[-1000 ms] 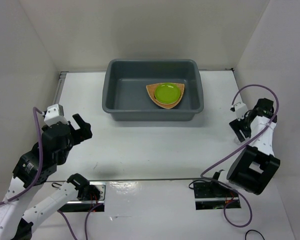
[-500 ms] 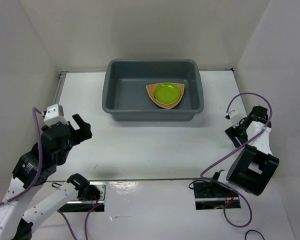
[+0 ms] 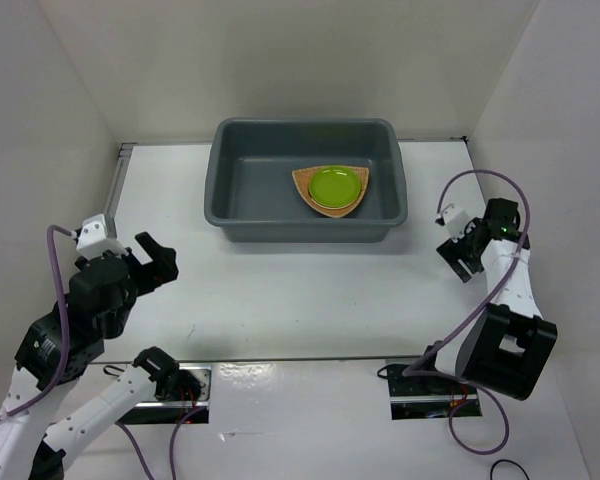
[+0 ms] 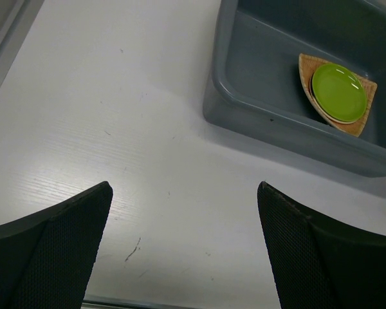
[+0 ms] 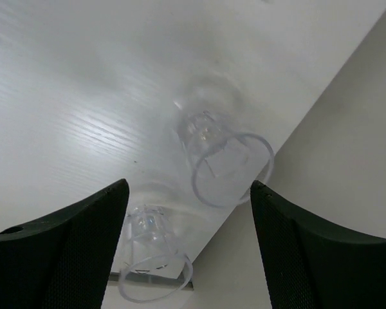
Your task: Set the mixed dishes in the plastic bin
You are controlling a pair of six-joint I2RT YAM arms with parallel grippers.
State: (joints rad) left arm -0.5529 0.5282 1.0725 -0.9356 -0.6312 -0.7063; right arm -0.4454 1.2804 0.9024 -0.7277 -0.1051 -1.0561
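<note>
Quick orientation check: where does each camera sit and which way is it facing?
Top external: above and behind the arm bases, looking down at the table; both arms, left claw and right claw show.
Left wrist: on the left arm, aimed down and ahead at the plastic bin; its open fingers frame the bottom.
Right wrist: looks down at two clear cups beside the side wall; its fingers show.
Shared: top and left wrist both see the lime-green plate on the woven tray.

A clear cup (image 5: 226,161) sits on the white table (image 5: 83,96), in the gap between the wide-apart jaws of the right gripper (image 5: 190,185). A second clear cup (image 5: 153,261) sits just beside one jaw. Both are close to the table's edge, by the wall (image 5: 334,193).
</note>
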